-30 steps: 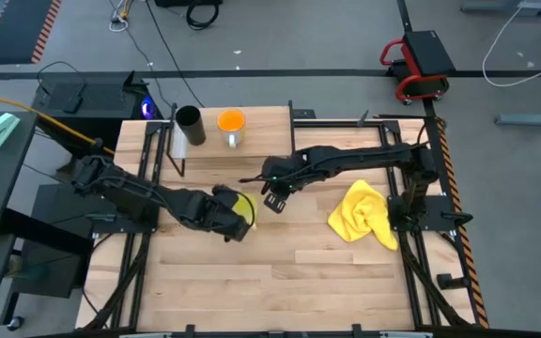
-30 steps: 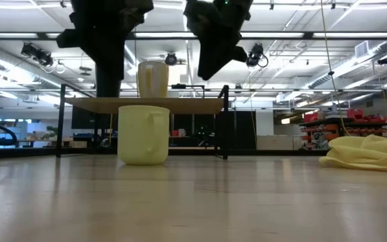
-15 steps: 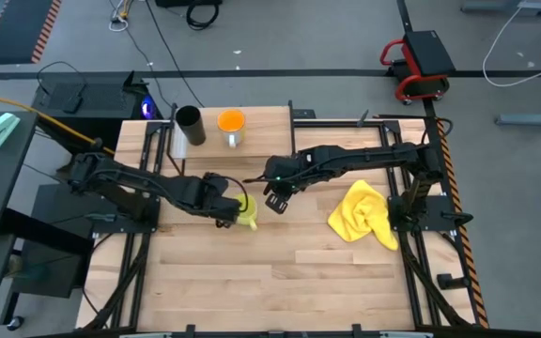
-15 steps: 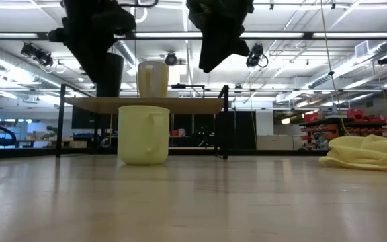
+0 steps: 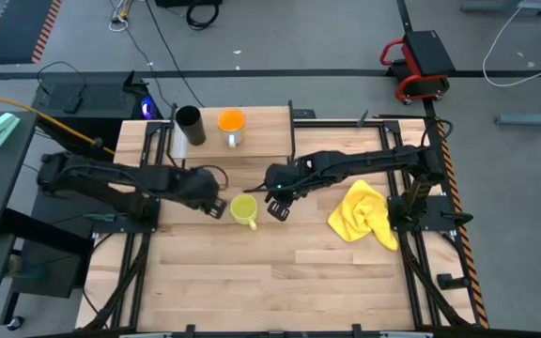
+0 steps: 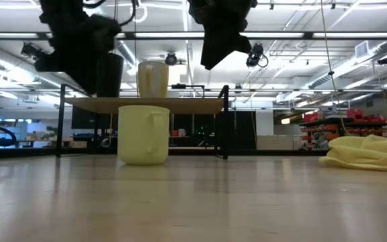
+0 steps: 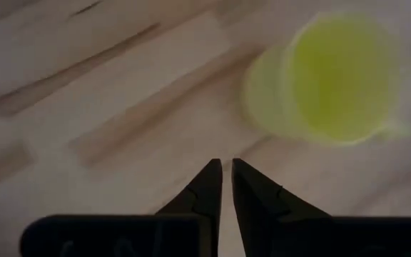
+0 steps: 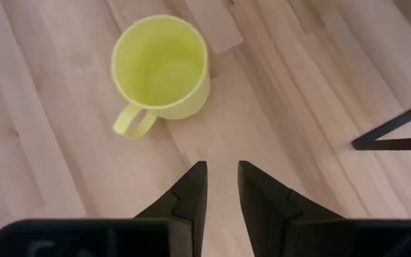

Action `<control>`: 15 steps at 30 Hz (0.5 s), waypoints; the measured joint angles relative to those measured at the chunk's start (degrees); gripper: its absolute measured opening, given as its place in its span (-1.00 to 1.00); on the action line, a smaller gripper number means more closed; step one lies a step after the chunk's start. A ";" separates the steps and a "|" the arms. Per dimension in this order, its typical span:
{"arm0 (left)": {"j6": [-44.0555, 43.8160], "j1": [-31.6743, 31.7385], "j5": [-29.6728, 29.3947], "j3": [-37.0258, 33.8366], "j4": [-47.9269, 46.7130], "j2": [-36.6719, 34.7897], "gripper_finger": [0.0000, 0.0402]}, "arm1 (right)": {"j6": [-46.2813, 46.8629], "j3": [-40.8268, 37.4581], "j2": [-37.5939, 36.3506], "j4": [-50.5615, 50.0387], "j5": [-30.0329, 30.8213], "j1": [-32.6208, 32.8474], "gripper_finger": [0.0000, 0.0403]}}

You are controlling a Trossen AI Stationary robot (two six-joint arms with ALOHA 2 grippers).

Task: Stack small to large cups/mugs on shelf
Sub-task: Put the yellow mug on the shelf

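The yellow-green mug (image 5: 243, 210) (image 8: 161, 68) stands upright on its base on the tabletop, mouth up, in front of the shelf (image 5: 261, 141). On the shelf board stand the black cup (image 5: 189, 124) and the orange cup (image 5: 231, 126). My left gripper (image 5: 216, 207) (image 7: 226, 165) hangs just left of the mug, shut and clear of it. My right gripper (image 5: 277, 208) (image 8: 221, 168) hovers just right of the mug, fingers pointing down with a narrow gap, touching nothing. In the low view the mug (image 6: 143, 134) sits below the orange cup (image 6: 152, 79).
A crumpled yellow cloth (image 5: 364, 214) lies on the table's right side, under the right arm. The shelf's thin black legs (image 8: 394, 135) stand close behind the right gripper. Bare wood (image 5: 280, 282) stretches across the table's near half.
My left gripper has drawn back from over the mug toward the table's left, leaving the mug uncovered. The mug stands upright where it was.
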 joint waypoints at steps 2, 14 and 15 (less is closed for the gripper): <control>-0.45 0.81 0.85 -1.83 5.16 -3.54 -0.80 | 0.00 0.00 -0.01 0.09 -0.01 0.32 -0.57; 8.20 5.73 5.43 -0.36 14.86 0.01 -0.75 | 0.02 0.00 -0.04 0.58 0.03 0.13 -0.57; 8.66 6.25 6.26 -0.19 15.13 1.24 -0.74 | 0.11 0.00 -0.04 0.51 0.01 0.13 -0.57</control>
